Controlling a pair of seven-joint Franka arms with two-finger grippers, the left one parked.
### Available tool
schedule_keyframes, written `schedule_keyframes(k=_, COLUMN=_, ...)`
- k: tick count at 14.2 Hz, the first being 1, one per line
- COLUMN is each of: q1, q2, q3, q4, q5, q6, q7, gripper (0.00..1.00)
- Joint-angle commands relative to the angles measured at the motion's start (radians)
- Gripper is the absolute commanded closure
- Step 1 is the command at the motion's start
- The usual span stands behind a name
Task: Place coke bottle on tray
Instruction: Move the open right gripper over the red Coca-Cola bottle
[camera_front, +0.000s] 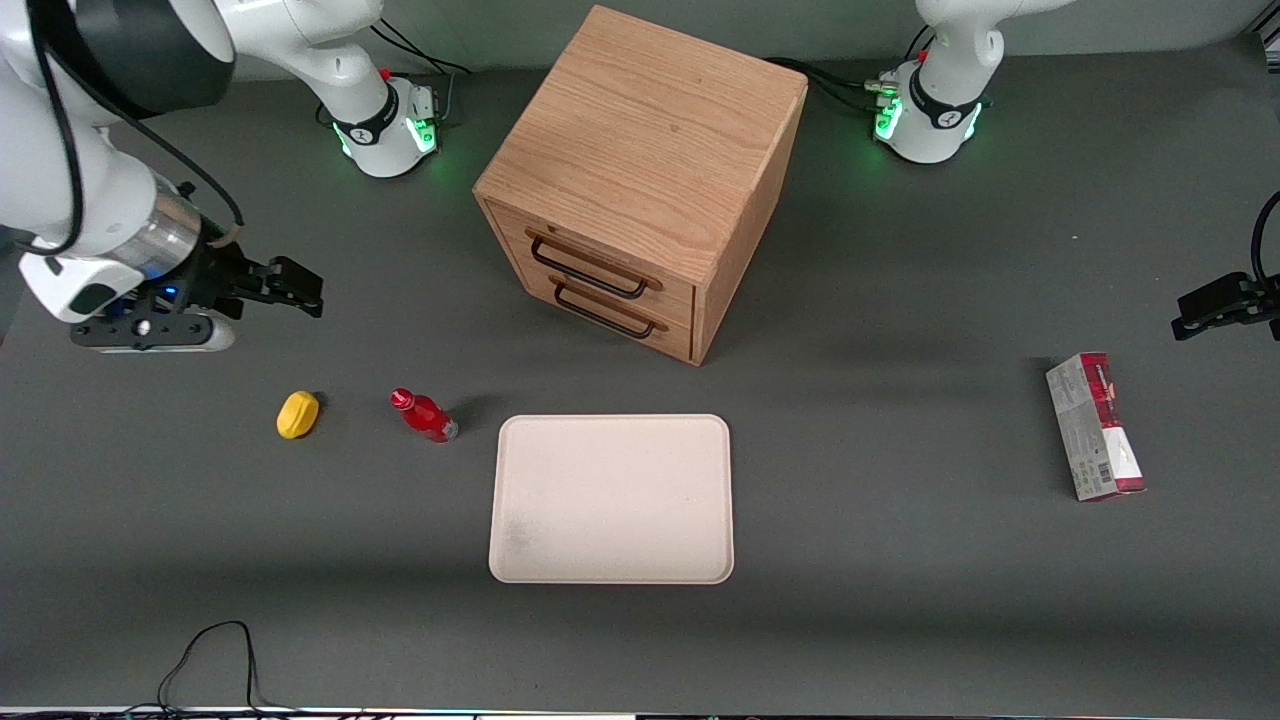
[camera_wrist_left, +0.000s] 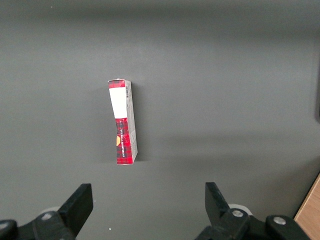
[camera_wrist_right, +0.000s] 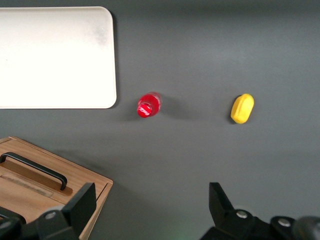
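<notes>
Spread wide and empty, the claw (camera_front: 297, 285) hangs above the table, the upright coke bottle (camera_front: 423, 416) standing nearer the camera, just beside the tray (camera_front: 612, 498), awaiting pickup.

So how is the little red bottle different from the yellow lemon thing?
The small red coke bottle stands upright with a cap; the yellow lemon-shaped object lies rounded and low. The bottle is nearer the cream-white rectangular tray. Both rest on the grey table, untouched; the hand hangs open above them.

White arm (camera_front: 70, 150), black tool (camera_front: 300, 285).
</notes>
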Motion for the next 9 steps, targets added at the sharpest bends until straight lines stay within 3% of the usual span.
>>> schedule_keyframes(k=1, q1=0.013, q2=0.031, q3=-0.010, q4=-0.033, q5=0.013, q6=0.067, q7=0.018, gripper=0.00)
schedule_keyframes(k=9, q1=0.059, q2=0.088, q3=-0.010, q4=-0.261, q5=0.013, q6=0.380, q7=0.016, gripper=0.00)
